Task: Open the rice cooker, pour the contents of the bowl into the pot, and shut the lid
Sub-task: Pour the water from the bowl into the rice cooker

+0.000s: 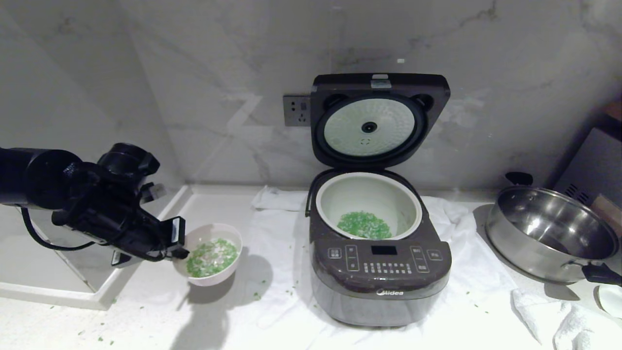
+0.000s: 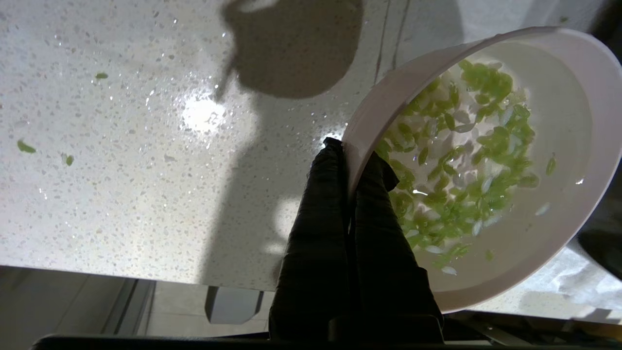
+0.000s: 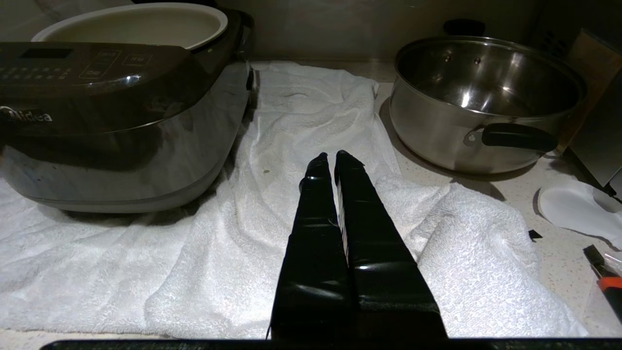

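Note:
The rice cooker (image 1: 381, 272) stands mid-counter on a white towel, its lid (image 1: 379, 116) swung up against the wall. Green chopped bits (image 1: 364, 224) lie in its pale inner pot (image 1: 340, 197). Left of it the small bowl (image 1: 214, 233) hangs above the counter, holding more green and white bits (image 2: 461, 160). My left gripper (image 2: 352, 153) is shut on the bowl's rim (image 2: 359, 126), one finger inside, one outside. My right gripper (image 3: 330, 158) is shut and empty over the towel, right of the cooker (image 3: 121, 116).
A shiny steel pan (image 1: 549, 233) with black handles sits at the right, also in the right wrist view (image 3: 486, 97). White towel (image 3: 311, 107) covers the counter around the cooker. A wall socket (image 1: 297, 110) is behind. Green bits are scattered on the counter (image 2: 25, 146).

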Available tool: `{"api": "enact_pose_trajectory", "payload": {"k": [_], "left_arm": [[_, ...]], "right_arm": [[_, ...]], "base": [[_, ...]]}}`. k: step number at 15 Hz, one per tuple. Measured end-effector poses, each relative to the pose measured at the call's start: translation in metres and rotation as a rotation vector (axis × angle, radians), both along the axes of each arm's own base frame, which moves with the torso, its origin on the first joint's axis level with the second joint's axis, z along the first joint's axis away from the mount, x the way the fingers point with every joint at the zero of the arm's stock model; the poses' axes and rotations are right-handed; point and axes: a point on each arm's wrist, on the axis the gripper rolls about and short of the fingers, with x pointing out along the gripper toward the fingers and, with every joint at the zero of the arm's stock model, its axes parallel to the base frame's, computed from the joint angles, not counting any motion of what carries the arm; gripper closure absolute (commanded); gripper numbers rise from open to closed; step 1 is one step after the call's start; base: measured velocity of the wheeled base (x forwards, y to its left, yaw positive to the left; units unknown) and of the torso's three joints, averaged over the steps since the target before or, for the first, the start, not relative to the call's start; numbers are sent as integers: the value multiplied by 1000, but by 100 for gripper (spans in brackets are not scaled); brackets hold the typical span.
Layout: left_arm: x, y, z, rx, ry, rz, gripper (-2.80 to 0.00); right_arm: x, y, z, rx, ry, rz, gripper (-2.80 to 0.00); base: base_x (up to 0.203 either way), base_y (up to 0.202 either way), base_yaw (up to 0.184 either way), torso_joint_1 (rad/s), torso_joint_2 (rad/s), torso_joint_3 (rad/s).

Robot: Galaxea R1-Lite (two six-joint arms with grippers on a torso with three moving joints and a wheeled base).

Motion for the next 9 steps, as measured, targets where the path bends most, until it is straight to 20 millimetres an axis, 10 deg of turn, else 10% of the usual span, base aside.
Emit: {"api": "enact_pose_trajectory", "payload": {"k": [9], "left_arm": [[26,-25,33,-20,-16,-41,0]], "right_arm": [[0,0,0,0,0,0,0]], "base": [[0,0,0,0,0,0]]}}
